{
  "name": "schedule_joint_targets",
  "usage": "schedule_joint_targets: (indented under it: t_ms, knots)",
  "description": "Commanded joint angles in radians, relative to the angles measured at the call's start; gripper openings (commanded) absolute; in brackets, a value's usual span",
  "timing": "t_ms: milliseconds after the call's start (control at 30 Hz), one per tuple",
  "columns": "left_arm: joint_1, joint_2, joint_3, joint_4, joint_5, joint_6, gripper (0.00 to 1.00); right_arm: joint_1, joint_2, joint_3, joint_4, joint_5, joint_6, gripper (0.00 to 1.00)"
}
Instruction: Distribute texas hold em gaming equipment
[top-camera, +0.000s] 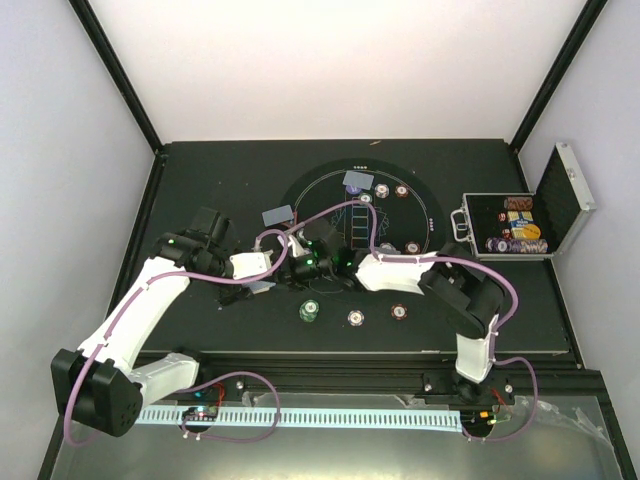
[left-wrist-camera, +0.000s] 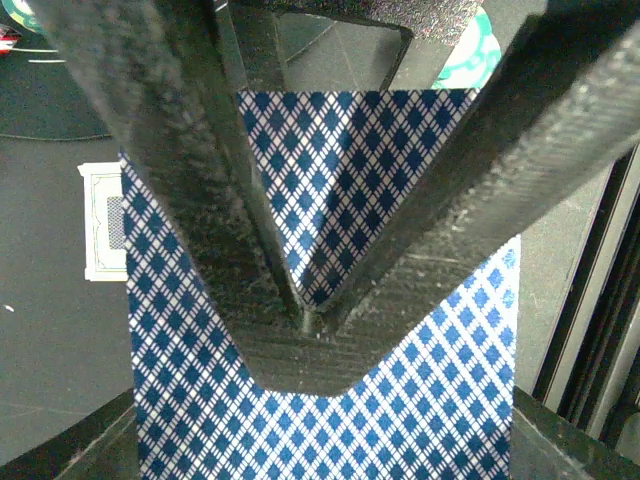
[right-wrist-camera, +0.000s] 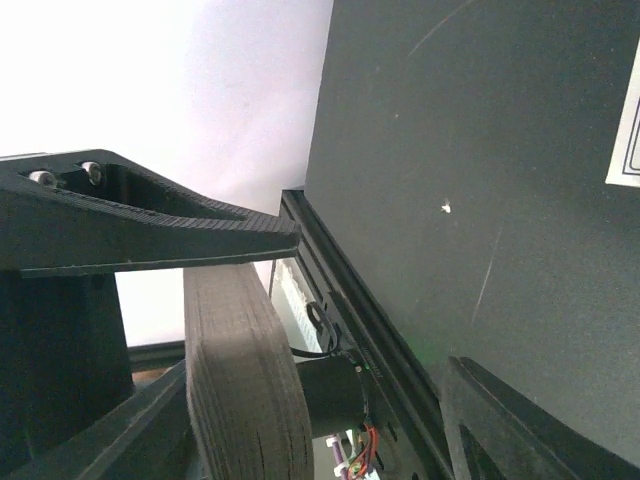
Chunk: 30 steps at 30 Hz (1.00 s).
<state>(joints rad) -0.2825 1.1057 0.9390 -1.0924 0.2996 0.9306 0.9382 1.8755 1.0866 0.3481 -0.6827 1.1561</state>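
Top view: the left pincer (top-camera: 272, 264) and right pincer (top-camera: 308, 262) meet almost tip to tip over the near edge of the round black mat (top-camera: 425, 200); one grey-backed card (top-camera: 278, 214) lies just beyond them and another (top-camera: 357, 180) lies farther back; a green chip stack (top-camera: 309, 311), a white chip (top-camera: 355, 317) and a brown-red chip (top-camera: 399, 311) sit on the desk (top-camera: 200, 180) in front; the open metal case (top-camera: 560, 200) stands well to the right. The arms crowd each other, so either may clip its neighbour or the green stack.

Left wrist view: the pincer is clamped tight on a blue diamond-backed playing card (left-wrist-camera: 420, 400), one or several I cannot tell; it is likely light, thin, bendy and slick, best pinched flat near an edge; chips are stiff, best taken across the rim.

Right wrist view: the fingers (right-wrist-camera: 240, 370) stand apart with nothing between them; bare desk and its rail, a white wall and some wiring show.
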Motion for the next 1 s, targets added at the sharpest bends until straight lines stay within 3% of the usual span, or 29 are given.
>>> schedule_joint_targets:
  t_ms: [0, 433, 733, 967]
  knots:
    - [0.003, -0.025, 0.017, -0.007, 0.016, 0.005, 0.02, 0.003, 0.014, 0.020, 0.027, -0.012, 0.003, 0.63]
    - [0.004, -0.023, 0.027, -0.012, 0.018, 0.005, 0.01, -0.060, -0.075, -0.139, 0.037, 0.008, -0.021, 0.42]
    - [0.003, -0.020, 0.024, -0.009, 0.017, 0.002, 0.02, -0.068, -0.146, -0.151, -0.024, 0.028, -0.055, 0.14]
    - [0.003, -0.018, 0.023, -0.013, 0.011, -0.001, 0.01, -0.104, -0.201, -0.196, -0.044, 0.035, -0.080, 0.04]
